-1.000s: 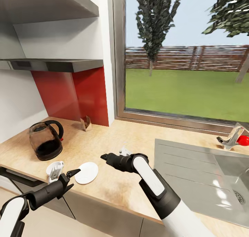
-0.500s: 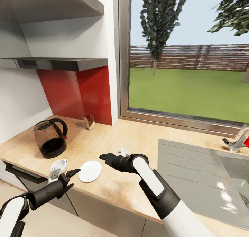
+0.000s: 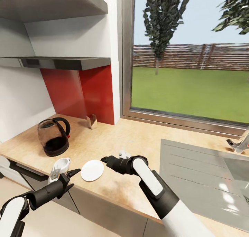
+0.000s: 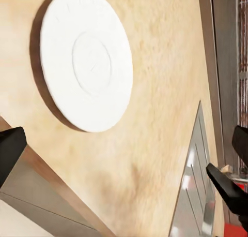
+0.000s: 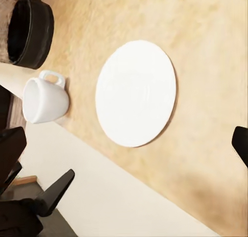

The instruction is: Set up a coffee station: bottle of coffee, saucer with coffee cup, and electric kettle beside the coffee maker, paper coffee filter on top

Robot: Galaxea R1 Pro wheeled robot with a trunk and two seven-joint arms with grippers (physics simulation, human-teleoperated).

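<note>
On the kitchen countertop (image 3: 138, 140) lies the white saucer (image 3: 92, 170), flat near the front edge. Left of it, at the very edge, the white coffee cup (image 3: 59, 166) stands upright. My left gripper (image 3: 72, 179) is open in front of the counter edge, between cup and saucer. My right gripper (image 3: 103, 159) hovers open just right of the saucer (image 5: 137, 92). The electric kettle (image 3: 53, 136) stands at the back left. The paper coffee filter (image 3: 92, 121) leans by the red wall. The coffee maker and bottle of coffee are out of view.
A dark grey shelf (image 3: 69, 62) hangs on the wall above the kettle; its top is hidden from here. A steel sink (image 3: 204, 168) with a faucet (image 3: 238, 143) takes up the counter's right. A large window (image 3: 190, 57) is behind the counter.
The camera has turned left, so the whole picture slid right and the red object by the faucet left the view. Both arms keep their pose; cup, saucer and kettle stay put.
</note>
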